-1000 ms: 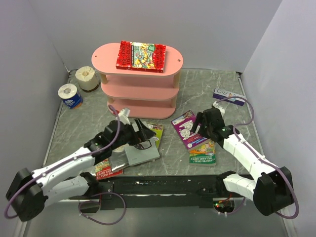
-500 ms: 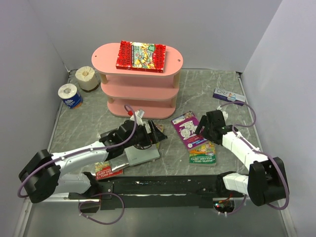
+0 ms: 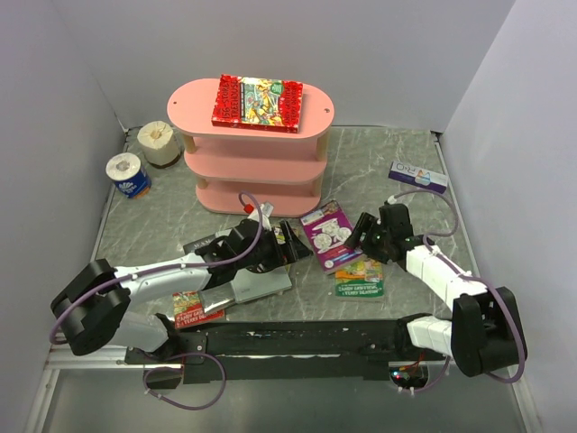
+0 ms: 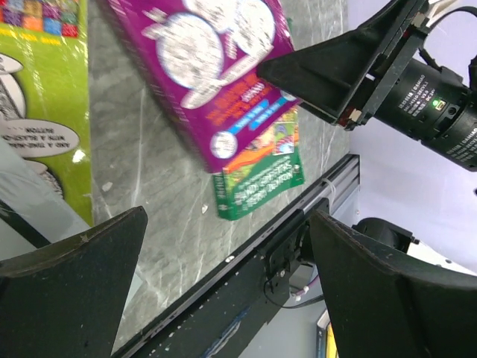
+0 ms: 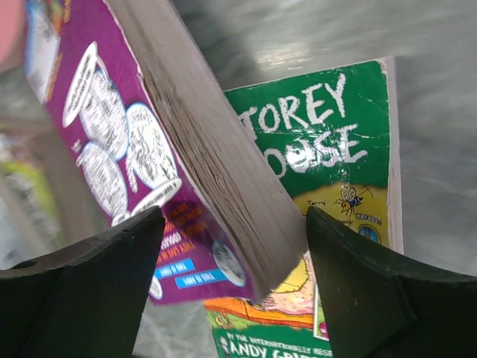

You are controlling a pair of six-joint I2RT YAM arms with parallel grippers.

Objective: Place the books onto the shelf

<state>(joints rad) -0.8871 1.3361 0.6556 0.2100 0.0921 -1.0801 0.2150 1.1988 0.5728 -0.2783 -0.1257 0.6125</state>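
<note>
The pink shelf (image 3: 257, 149) stands at the back with a red book (image 3: 257, 102) flat on its top board. A purple book (image 3: 326, 233) (image 5: 112, 149) lies tilted, its page edge raised between the fingers of my open right gripper (image 3: 362, 233) (image 5: 233, 224), with gaps on both sides. Its lower corner overlaps a green book (image 3: 361, 277) (image 5: 335, 134) (image 4: 257, 183). My left gripper (image 3: 293, 248) (image 4: 227, 216) is open and empty, just left of the purple book (image 4: 216, 89). A lime-green book (image 4: 37, 112), a grey book (image 3: 257, 287) and a red book (image 3: 194, 307) lie under the left arm.
Two toilet rolls (image 3: 160, 140) (image 3: 126, 173) stand left of the shelf. A small white-and-blue box (image 3: 417, 176) lies at the back right. A black rail (image 3: 297, 338) runs along the near edge. Walls close in on the left, back and right.
My left gripper reached right toward the purple book. My right gripper moved in from the right; the purple book slid left and its edge rose. The green book shifted slightly left.
</note>
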